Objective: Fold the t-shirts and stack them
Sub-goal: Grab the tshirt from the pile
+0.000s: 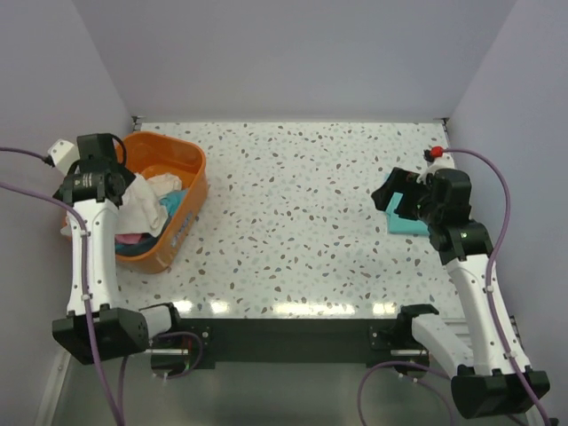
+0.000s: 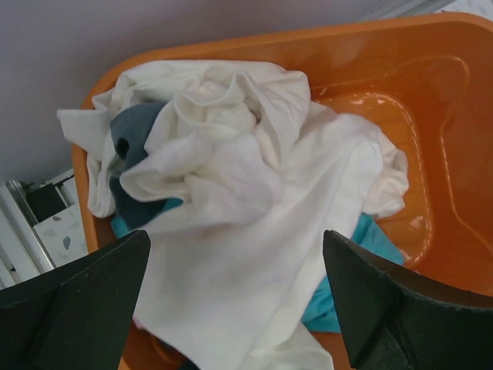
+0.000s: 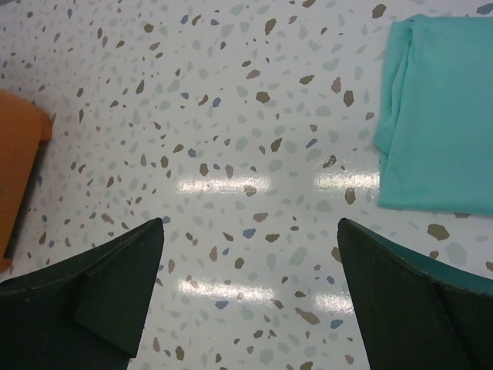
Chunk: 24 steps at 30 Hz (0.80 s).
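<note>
Left gripper (image 2: 236, 262) spread wide over cream-white t-shirt (image 2: 231, 177) in orange basket (image 2: 431, 100); right gripper (image 3: 250, 231) likewise, beside folded teal-green t-shirt (image 3: 439, 116), worktop (image 3: 231, 116) right edge.

Bright overhead light, white glare streaks on glossy table (image 3: 115, 92)

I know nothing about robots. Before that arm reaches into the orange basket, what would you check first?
1. Is the left pincer open? Ok.
2. Does it hang over the white shirt in the orange basket? Ok.
3. Is the white shirt free to lift alone? Not ok: it is crumpled around a dark blue cloth.
4. Is there bare table for folding? Ok.
5. Is the right pincer open and holding nothing? Ok.
6. Does the folded green shirt lie flat, off to the side? Ok.
</note>
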{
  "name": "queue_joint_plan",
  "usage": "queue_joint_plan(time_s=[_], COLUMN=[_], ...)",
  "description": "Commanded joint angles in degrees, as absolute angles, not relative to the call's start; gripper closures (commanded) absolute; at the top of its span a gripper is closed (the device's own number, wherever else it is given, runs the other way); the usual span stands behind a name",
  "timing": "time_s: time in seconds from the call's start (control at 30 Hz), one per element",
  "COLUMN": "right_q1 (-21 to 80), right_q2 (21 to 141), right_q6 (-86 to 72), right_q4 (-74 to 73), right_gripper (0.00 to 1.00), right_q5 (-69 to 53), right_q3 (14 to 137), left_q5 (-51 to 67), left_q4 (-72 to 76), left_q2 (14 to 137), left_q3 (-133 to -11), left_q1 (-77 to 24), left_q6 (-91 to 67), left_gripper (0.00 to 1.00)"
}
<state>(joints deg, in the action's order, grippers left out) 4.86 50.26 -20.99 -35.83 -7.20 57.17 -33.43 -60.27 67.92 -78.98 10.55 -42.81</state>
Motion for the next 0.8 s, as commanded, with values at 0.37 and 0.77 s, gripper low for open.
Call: queue_joint_plan(time_s=[0.37, 0.77], right_q1=[4.92, 4.92], right_q2=[52.47, 51.24], right_q6=[-19.25, -18.90], right_q4=[-33.13, -33.84], right_gripper=[0.01, 0.01], right_q5=[-8.79, -7.21], right_q3=[56.25, 56.16], left_q5=[-28.30, -25.14], left_q4=[-47.73, -45.88], left_q2=[80.42, 83.06], left_q3=[-79.90, -80.24], left_q1=[20.38, 23.64], left_q6=[-38.23, -37.97], left_gripper=[0.06, 0.81])
